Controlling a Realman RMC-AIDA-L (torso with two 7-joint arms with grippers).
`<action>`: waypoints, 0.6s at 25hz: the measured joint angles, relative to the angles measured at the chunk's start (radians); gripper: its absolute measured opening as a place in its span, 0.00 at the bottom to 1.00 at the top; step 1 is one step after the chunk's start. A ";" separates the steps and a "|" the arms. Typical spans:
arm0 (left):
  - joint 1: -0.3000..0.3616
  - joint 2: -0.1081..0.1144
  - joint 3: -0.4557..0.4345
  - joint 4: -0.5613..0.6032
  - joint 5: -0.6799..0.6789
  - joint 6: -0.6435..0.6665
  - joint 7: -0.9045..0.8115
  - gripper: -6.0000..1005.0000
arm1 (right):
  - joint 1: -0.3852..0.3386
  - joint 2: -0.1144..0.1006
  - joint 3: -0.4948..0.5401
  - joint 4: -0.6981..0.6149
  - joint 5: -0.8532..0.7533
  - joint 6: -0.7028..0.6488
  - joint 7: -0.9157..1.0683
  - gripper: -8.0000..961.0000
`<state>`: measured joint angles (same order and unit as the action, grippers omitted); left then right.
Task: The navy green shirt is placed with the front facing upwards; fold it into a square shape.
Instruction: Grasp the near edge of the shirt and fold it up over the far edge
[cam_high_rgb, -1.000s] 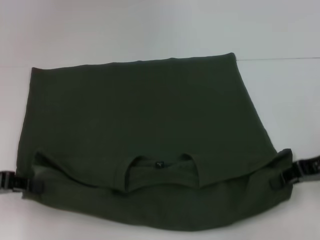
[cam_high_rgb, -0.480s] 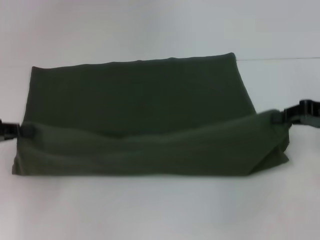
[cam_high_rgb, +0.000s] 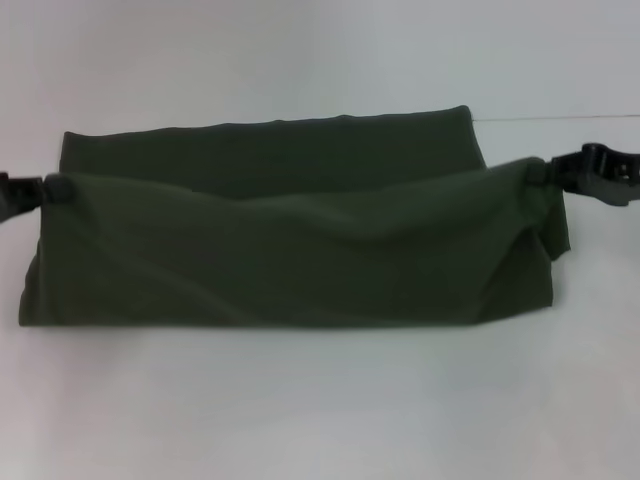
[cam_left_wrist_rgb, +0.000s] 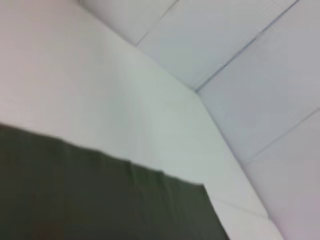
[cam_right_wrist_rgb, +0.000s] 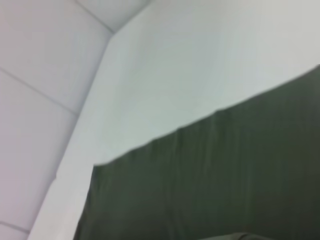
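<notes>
The navy green shirt (cam_high_rgb: 290, 250) lies across the white table (cam_high_rgb: 320, 400) as a wide dark olive band, its near part lifted and carried over toward the far hem. My left gripper (cam_high_rgb: 50, 190) is shut on the fold's left corner. At the other end, my right gripper (cam_high_rgb: 540, 172) is shut on the right corner. A strip of the lower layer (cam_high_rgb: 270, 145) still shows beyond the raised edge. Both wrist views show flat olive cloth (cam_left_wrist_rgb: 100, 200) (cam_right_wrist_rgb: 210, 180) on the table; no fingers appear there. The lettering and neck are hidden.
The white table's far corners (cam_left_wrist_rgb: 197, 92) (cam_right_wrist_rgb: 112, 35) meet white panelled walls. A thin seam line (cam_high_rgb: 560, 118) runs across the table at the right, level with the shirt's far edge.
Both grippers have carried the shirt's near edge up and away from me, over the collar. The neck opening seen one second ago is now covered, and the folded band reaches close to the far hem.
</notes>
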<state>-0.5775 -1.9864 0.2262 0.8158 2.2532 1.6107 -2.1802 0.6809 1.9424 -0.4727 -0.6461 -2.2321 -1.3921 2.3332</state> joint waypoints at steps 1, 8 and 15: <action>0.000 -0.003 0.000 -0.003 -0.013 -0.013 0.005 0.03 | 0.000 0.004 0.000 0.001 0.014 0.018 -0.005 0.10; -0.001 -0.035 0.004 -0.033 -0.097 -0.136 0.060 0.03 | -0.013 0.023 0.004 0.026 0.123 0.109 -0.056 0.10; -0.009 -0.081 0.008 -0.067 -0.187 -0.252 0.134 0.03 | -0.014 0.039 0.004 0.085 0.232 0.190 -0.152 0.10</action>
<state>-0.5865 -2.0673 0.2338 0.7483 2.0663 1.3587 -2.0458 0.6673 1.9814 -0.4688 -0.5610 -2.0002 -1.2022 2.1809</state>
